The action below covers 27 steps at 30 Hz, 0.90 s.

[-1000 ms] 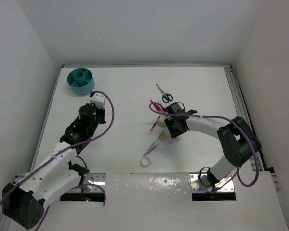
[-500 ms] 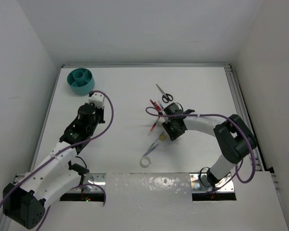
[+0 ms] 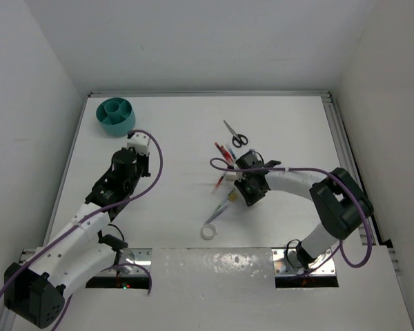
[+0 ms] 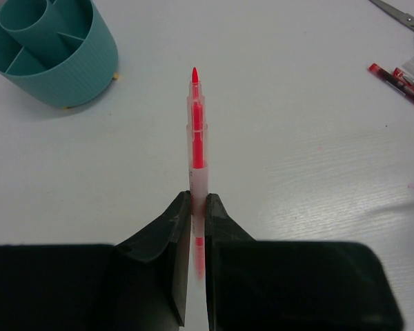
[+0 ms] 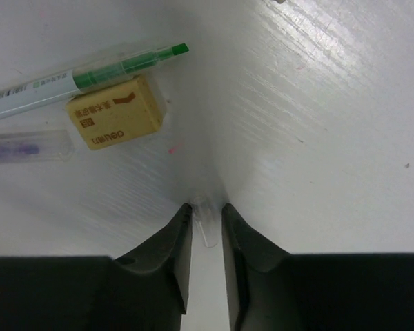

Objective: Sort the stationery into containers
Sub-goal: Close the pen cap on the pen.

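Left fingers (image 4: 167, 231) clamped on a red pen (image 4: 196, 141), barrel squeezed between the tips, red nib sticking out ahead. Teal cup (image 4: 79, 72) stands upright at the far left corner of the counter (image 3: 179, 124), inner dividers showing. Held pen is just right of the cup and a bit nearer the arm bases, nib aimed past the cup's right side, not touching it.

Tape ring (image 3: 208, 232) lies flat well right of the cup and much nearer the bases. Loose red pens (image 3: 225, 152) lie side by side well right of the cup, about mid counter. Black-handled scissors (image 3: 236, 134) are just beyond them, blades toward the far left.

Right fingers (image 5: 171, 241) are down at the counter, far right of the cup, just on the near side of the loose red pens. Tips a narrow gap apart with a small clear piece (image 5: 205, 226) between them; cannot tell if it is pinched or only lying there.

Just ahead in the right wrist view: tan eraser (image 5: 115, 112) with print on it, green pen (image 5: 90, 74) right against one edge, purple pen (image 5: 21, 149) with a clear barrel just beside another. All three rest on the counter, apart from the fingers.
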Available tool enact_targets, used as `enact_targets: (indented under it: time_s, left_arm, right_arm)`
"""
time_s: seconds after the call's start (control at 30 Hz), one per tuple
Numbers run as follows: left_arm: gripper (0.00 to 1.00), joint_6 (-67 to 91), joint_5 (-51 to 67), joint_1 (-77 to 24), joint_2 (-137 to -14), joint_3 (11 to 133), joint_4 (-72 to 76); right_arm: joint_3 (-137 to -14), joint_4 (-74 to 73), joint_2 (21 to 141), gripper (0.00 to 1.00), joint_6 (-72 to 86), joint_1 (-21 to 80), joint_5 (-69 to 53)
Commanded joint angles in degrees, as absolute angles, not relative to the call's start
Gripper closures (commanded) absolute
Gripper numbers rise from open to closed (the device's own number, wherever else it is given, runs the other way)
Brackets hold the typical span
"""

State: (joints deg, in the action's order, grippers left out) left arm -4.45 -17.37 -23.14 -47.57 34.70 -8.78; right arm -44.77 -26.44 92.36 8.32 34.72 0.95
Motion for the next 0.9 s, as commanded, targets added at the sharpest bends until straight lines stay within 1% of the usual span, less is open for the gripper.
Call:
enact_targets:
  time_s: [0.0, 0.1, 0.17, 0.2, 0.33, 0.43, 0.47, 0.5, 0.53, 0.6, 0.63, 0.73, 0.83, 0.87]
  left_arm:
    - [1.0, -4.31, -17.31, -22.41, -46.67, 35.42, -6.59]
    - [1.0, -4.48, -17.4, -22.41, -46.67, 35.51, -6.68]
    - [1.0, -4.48, -17.4, -22.41, -46.49, 35.33, -6.59]
    - [1.0, -4.48, -17.32, -22.41, -46.41, 35.33, -6.59]
    - [1.0, -5.44, -13.02, -22.32, -46.23, 35.68, -6.94]
    - [1.0, -8.43, -3.72, -22.32, -45.53, 35.77, -6.25]
    - [1.0, -9.31, 2.92, -22.32, -45.01, 35.68, -5.63]
    - [1.0, -11.23, 6.56, -22.32, -44.74, 35.68, -5.36]
    - [1.0, -12.21, 13.55, -22.41, -44.13, 35.77, -4.58]
    - [1.0, -14.31, 21.23, -22.41, -43.6, 36.3, -4.13]
    - [1.0, -15.02, 28.49, -22.41, -43.51, 36.56, -3.7]
    - [1.0, -13.8, 37.75, -22.5, -44.73, 37.61, -2.12]
    - [1.0, -11.96, 42.96, -22.94, -47.63, 39.81, -1.93]
    - [1.0, -11.34, 43.07, -23.37, -48.25, 40.34, -2.11]
  right_arm:
    - [-43.24, -26.72, 93.25, 0.78, 9.14, 35.51, 1.14]
    - [-43.51, -27.25, 93.43, 0.86, 9.14, 35.51, 1.93]
    - [-43.51, -27.42, 92.64, 0.99, 9.14, 35.42, 2.02]
    - [-43.59, -27.68, 92.46, 1.0, 9.4, 35.42, 2.02]
    - [-45.96, -28.65, 89.31, 1.0, 11.68, 35.42, 1.15]
    - [-50.0, -27.86, 83.16, 1.0, 15.37, 35.42, 0.35]
    - [-51.23, -26.99, 81.49, 1.0, 16.34, 35.42, 0.35]
    - [-53.94, -26.29, 77.99, 1.0, 18.26, 35.42, 0.35]
    - [-55.1, -24.45, 76.39, 1.0, 19.06, 35.51, 0.26]
    - [-58.6, -22.25, 72.53, 1.0, 20.82, 35.6, 0.61]
    - [-59.67, -20.93, 71.55, 1.0, 22.4, 35.6, 0.7]
    - [-63.1, -13.57, 69.17, 1.0, 26.1, 36.73, 0.62]
    - [-64.77, -5.14, 68.64, 1.0, 29.44, 39.37, 1.05]
    - [-65.04, -3.01, 68.64, 1.0, 30.31, 39.98, 0.97]
